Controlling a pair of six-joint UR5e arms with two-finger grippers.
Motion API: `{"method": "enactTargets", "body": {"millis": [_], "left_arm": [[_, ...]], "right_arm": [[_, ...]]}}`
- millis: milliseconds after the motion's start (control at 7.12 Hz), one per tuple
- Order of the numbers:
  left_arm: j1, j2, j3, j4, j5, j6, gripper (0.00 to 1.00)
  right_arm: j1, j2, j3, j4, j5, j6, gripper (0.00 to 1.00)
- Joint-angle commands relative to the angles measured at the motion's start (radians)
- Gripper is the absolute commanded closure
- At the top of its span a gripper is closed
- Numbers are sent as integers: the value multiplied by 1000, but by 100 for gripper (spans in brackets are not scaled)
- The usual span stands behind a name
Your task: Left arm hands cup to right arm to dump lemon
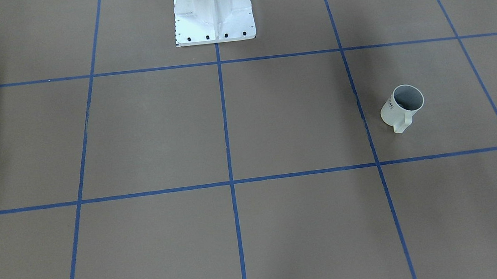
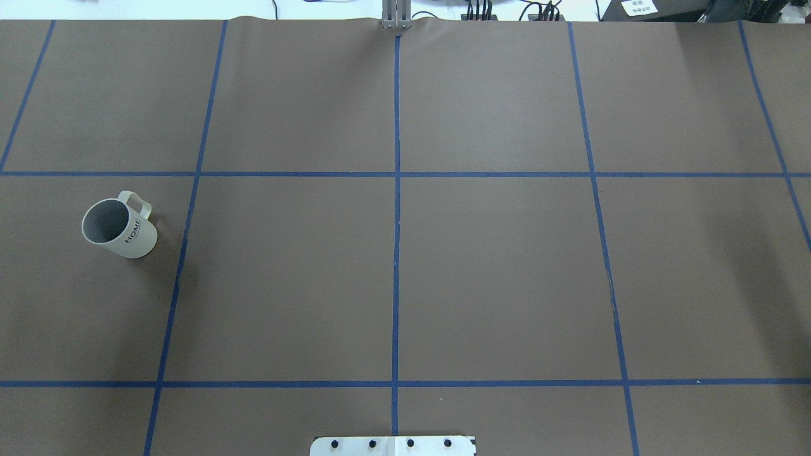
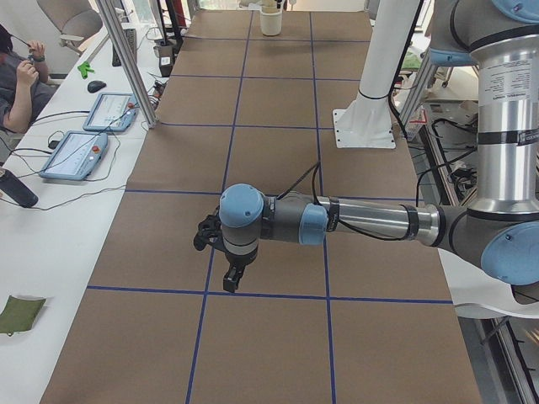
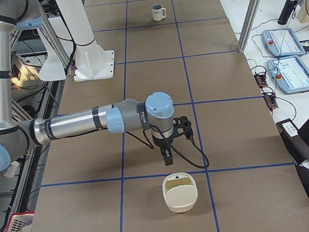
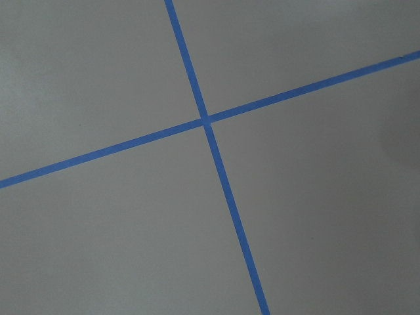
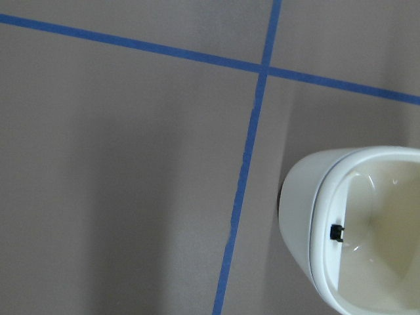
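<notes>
Because the white ribbed cup with black HOME lettering stands upright on the brown worktop, robot's left side, left arm should fetch first | left pincer, right pincer: open or closed, cannot tell | cream plastic tub near right pincer, likely dump place
</notes>
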State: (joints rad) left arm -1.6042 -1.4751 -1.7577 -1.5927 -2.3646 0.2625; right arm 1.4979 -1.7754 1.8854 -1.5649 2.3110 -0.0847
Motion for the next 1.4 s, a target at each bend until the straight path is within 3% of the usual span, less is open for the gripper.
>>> {"method": "enactTargets", "body": {"millis": [0, 281, 562, 702, 983, 1264], "left_arm": [[44, -37, 9, -68, -4, -6, 0], [104, -76, 79, -158, -5, -87, 0], [203, -77, 148, -301, -45, -182, 0], [266, -79, 146, -334, -57, -321, 0], [388, -79, 142, -535, -24, -729, 0], [559, -128, 124, -604, 115, -1065, 0]], "right_arm": [[-110, 14, 3, 127, -2, 5, 0], [-229, 176, -17, 118, -2, 136, 0], [-309, 270, -11, 121, 1, 285, 0], [-352, 299, -9, 129, -8, 366, 3], [-413, 350, 7, 129, -12, 497, 2], [-441, 376, 12, 131, -15, 536, 2]]}}
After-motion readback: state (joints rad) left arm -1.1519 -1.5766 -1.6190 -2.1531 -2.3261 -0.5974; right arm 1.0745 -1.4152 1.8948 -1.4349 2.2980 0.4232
